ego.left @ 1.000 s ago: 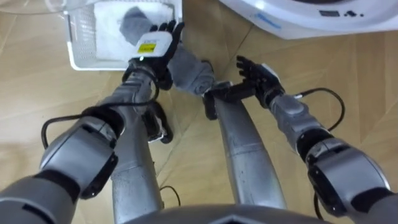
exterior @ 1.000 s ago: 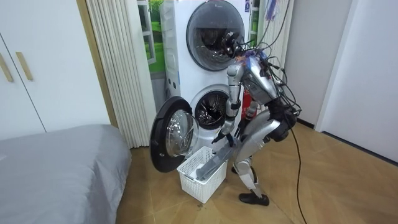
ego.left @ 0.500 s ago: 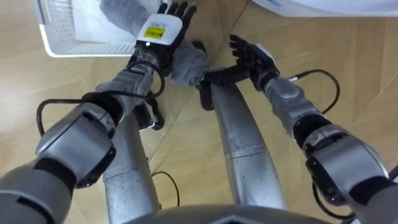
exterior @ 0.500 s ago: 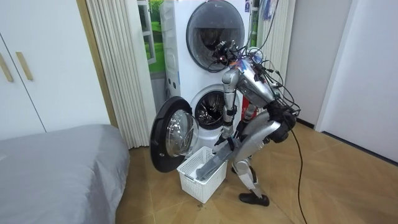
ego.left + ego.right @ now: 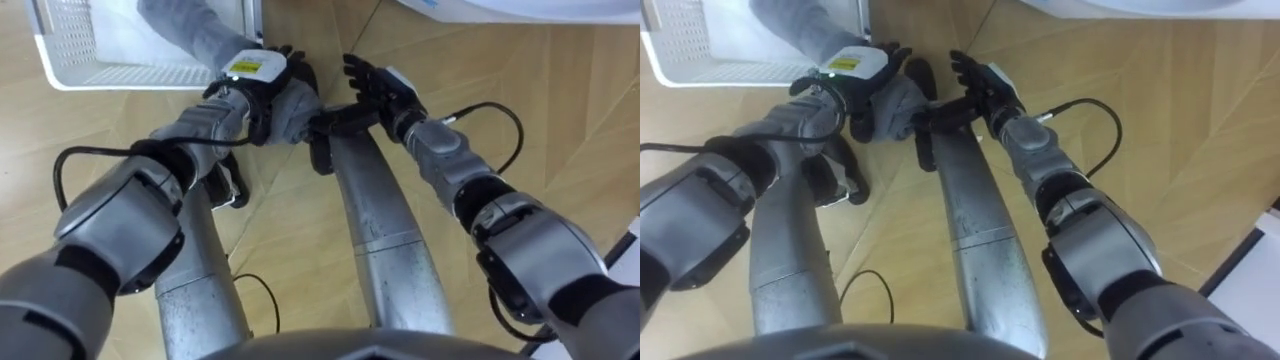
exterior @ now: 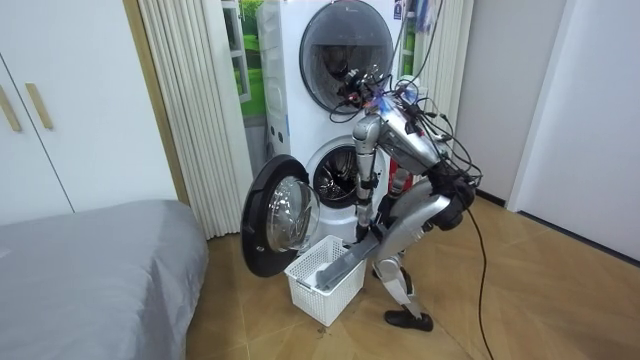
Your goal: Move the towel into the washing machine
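Arms reach down: left hand (image 5: 262,82) fingers still open at the towel, right hand (image 5: 373,84) fingers straight.

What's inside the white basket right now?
One end of the gray towel lies inside the basket, trailing over its rim to beneath the still open left hand. Anything beneath it is covered.

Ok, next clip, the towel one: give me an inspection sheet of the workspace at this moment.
surface: wooden parquet floor.
job's things: grey towel trails out of the white plastic laundry basket over its rim; white front-loading washing machine, lower door open.
clutter: nothing seen.
hands: left hand open at the towel's end, not yet closed on it; right hand open, holding nothing.
cables: nothing seen beyond the robot's own.
surroundings: grey bed, pleated curtain, white wardrobe.
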Robot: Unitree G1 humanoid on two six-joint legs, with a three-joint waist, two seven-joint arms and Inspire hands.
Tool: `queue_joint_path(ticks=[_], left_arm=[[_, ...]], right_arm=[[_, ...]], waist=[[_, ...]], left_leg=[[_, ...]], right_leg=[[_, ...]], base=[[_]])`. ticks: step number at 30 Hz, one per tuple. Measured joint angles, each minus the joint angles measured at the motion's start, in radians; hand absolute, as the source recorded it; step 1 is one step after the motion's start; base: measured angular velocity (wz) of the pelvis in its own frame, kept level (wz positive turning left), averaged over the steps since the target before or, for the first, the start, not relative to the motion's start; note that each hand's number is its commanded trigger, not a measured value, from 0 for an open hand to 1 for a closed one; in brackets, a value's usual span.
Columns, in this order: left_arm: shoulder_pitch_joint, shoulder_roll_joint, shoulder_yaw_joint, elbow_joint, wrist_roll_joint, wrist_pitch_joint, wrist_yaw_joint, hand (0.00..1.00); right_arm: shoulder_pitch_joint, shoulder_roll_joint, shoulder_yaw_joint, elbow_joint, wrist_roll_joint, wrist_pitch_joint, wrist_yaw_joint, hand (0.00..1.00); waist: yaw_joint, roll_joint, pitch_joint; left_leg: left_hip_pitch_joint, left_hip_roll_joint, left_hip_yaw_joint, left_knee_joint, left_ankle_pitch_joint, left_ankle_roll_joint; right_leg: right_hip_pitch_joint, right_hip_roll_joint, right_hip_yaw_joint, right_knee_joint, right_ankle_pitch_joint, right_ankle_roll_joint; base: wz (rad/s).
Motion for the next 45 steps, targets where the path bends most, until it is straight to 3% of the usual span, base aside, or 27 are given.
queue_joint_path(ticks=[5,13,16,19,20,21,23,25,29,32,37,39,43,45], left_arm=[[-0.002,-0.001,-0.010,0.009,0.000,0.028,-0.046,1.00],[0.079,-0.006,-0.039,0.003,0.001,0.063,-0.114,1.00],[0.107,-0.012,-0.040,0.003,0.000,0.065,-0.132,1.00],[0.130,-0.034,-0.042,0.003,-0.002,0.065,-0.142,1.00],[0.131,-0.047,-0.036,0.003,-0.003,0.063,-0.146,1.00],[0.147,-0.054,-0.030,0.002,-0.004,0.047,-0.150,1.00],[0.175,-0.053,-0.012,-0.010,-0.007,0.026,-0.149,1.00],[0.194,-0.054,0.004,-0.022,-0.008,0.005,-0.144,1.00],[0.202,-0.038,0.058,-0.051,-0.017,-0.028,-0.095,1.00],[0.206,-0.023,0.093,-0.084,-0.021,-0.055,-0.047,1.00],[0.208,-0.017,0.186,-0.109,-0.065,-0.094,0.039,1.00],[0.210,-0.018,0.231,-0.138,-0.151,-0.120,0.078,1.00],[0.217,-0.024,0.246,-0.191,-0.318,-0.140,0.087,1.00],[0.251,-0.026,0.246,-0.248,-0.494,-0.143,0.078,1.00]], right_arm=[[-0.014,0.007,0.005,0.023,-0.039,-0.001,-0.012,0.00],[0.041,0.008,0.014,0.014,-0.045,0.004,-0.033,0.00],[0.068,0.008,0.015,0.020,-0.042,0.008,-0.042,0.00],[0.096,0.005,0.015,0.021,-0.042,0.007,-0.043,0.00],[0.110,0.001,0.013,0.031,-0.034,0.006,-0.042,0.00],[0.124,-0.002,0.009,0.044,-0.026,0.006,-0.040,0.00],[0.146,-0.006,0.009,0.055,-0.012,0.003,-0.036,0.00],[0.159,-0.013,0.008,0.064,-0.006,-0.001,-0.034,0.00],[0.174,-0.052,-0.013,0.061,-0.002,-0.001,-0.024,0.00],[0.188,-0.090,-0.010,0.060,0.037,-0.002,-0.028,0.00],[0.200,-0.094,-0.016,0.061,0.036,-0.004,-0.023,0.00],[0.200,-0.094,-0.022,0.055,0.036,-0.007,-0.016,0.00],[0.203,-0.095,-0.023,0.055,0.030,-0.005,-0.006,0.00],[0.205,-0.092,-0.023,0.043,0.007,-0.005,-0.007,0.00]], waist=[[-0.003,-0.002,-0.0006],[-0.003,-0.009,-0.0067],[0.000,-0.009,-0.0099],[0.012,-0.004,-0.0139],[0.025,0.001,-0.0185],[0.033,0.006,-0.0294],[0.036,0.014,-0.0355],[0.042,0.022,-0.0408],[0.068,0.032,-0.0399],[0.089,0.041,-0.0347],[0.092,0.044,-0.0322],[0.095,0.045,-0.0311],[0.107,0.045,-0.0309],[0.112,0.044,-0.0309]], left_leg=[[0.022,-0.005,-0.001,-0.014,0.000,0.000],[0.099,-0.017,-0.001,-0.066,0.014,0.003],[0.143,-0.033,-0.001,-0.095,0.026,0.006],[0.194,-0.035,0.001,-0.116,0.033,0.012],[0.225,-0.034,0.008,-0.132,0.036,0.015],[0.257,-0.034,0.011,-0.155,0.042,0.017],[0.311,-0.050,0.017,-0.191,0.052,0.018],[0.357,-0.052,0.026,-0.225,0.063,0.021],[0.423,-0.052,0.035,-0.290,0.093,0.025],[0.474,-0.051,0.038,-0.321,0.102,0.025],[0.539,-0.054,0.038,-0.349,0.104,0.024],[0.539,-0.063,0.035,-0.349,0.105,0.023],[0.544,-0.066,0.031,-0.361,0.110,0.026],[0.553,-0.068,0.034,-0.370,0.111,0.028]], right_leg=[[0.020,0.000,0.001,-0.011,-0.001,0.001],[0.098,-0.010,-0.001,-0.047,-0.002,0.004],[0.140,-0.024,-0.004,-0.062,-0.001,0.004],[0.196,-0.030,-0.007,-0.085,0.003,0.010],[0.226,-0.029,-0.010,-0.104,0.009,0.013],[0.256,-0.032,-0.012,-0.124,0.016,0.015],[0.304,-0.046,-0.010,-0.148,0.021,0.017],[0.349,-0.049,-0.009,-0.177,0.030,0.021],[0.426,-0.050,-0.013,-0.265,0.071,0.024],[0.485,-0.047,-0.029,-0.310,0.087,0.022],[0.547,-0.049,-0.033,-0.327,0.085,0.021],[0.548,-0.055,-0.035,-0.328,0.085,0.021],[0.553,-0.063,-0.041,-0.329,0.083,0.024],[0.560,-0.066,-0.042,-0.331,0.080,0.025]], base=[[0.00],[0.03],[0.14],[0.04],[-0.06],[-0.05],[0.03],[0.03],[-0.05],[-0.03],[0.00],[0.00],[0.09],[0.03]])
